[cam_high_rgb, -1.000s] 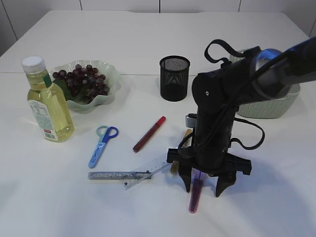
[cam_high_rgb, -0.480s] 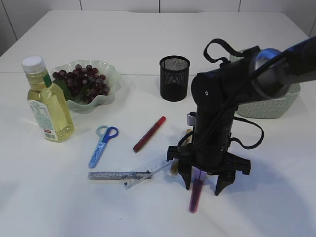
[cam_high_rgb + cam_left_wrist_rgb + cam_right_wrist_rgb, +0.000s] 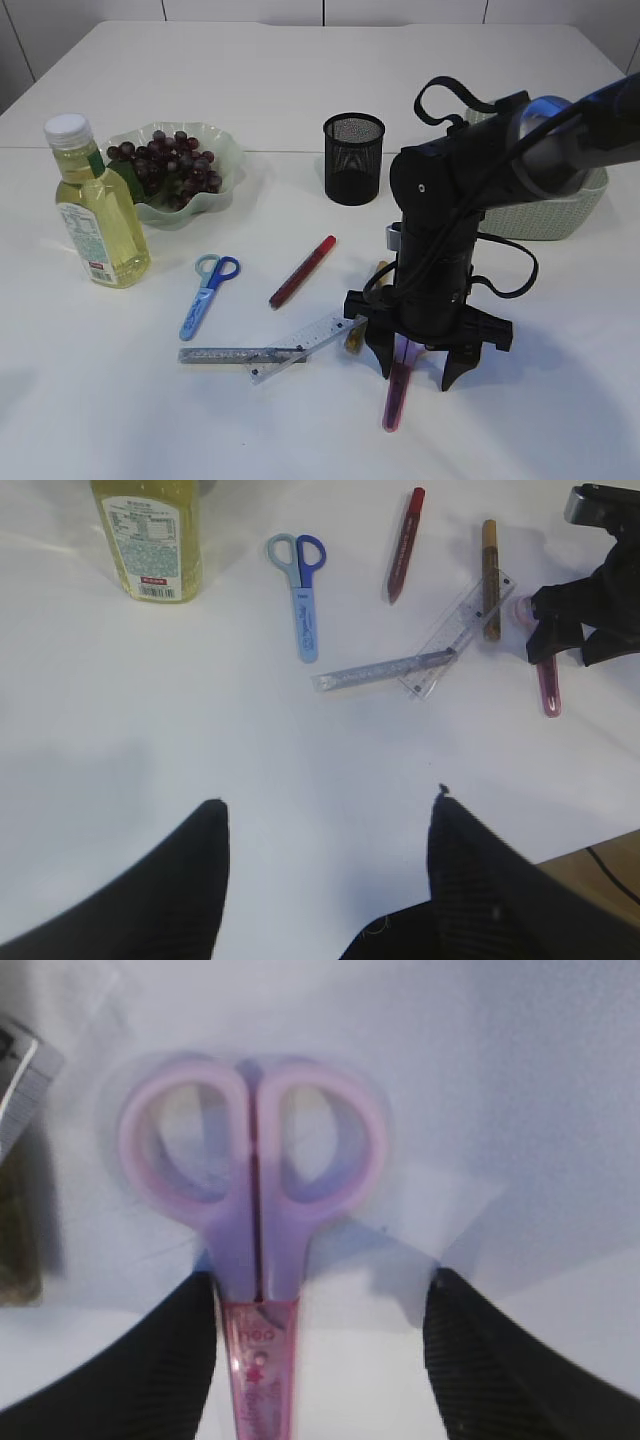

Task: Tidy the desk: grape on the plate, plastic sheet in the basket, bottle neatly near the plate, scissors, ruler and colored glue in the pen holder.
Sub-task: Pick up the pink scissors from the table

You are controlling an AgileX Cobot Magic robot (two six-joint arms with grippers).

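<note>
Lowered right end effector (image 3: pixel 418 378) astride pink scissors (image 3: pixel 396 396)

The table (image 3: pixel 300 60) is seen at a downward slant from its front in the exterior view. It is viewed from higher and farther back by the left wrist camera. Pink scissors (image 3: pixel 255 1250), shared by all views, are seen close by the right wrist camera
</note>
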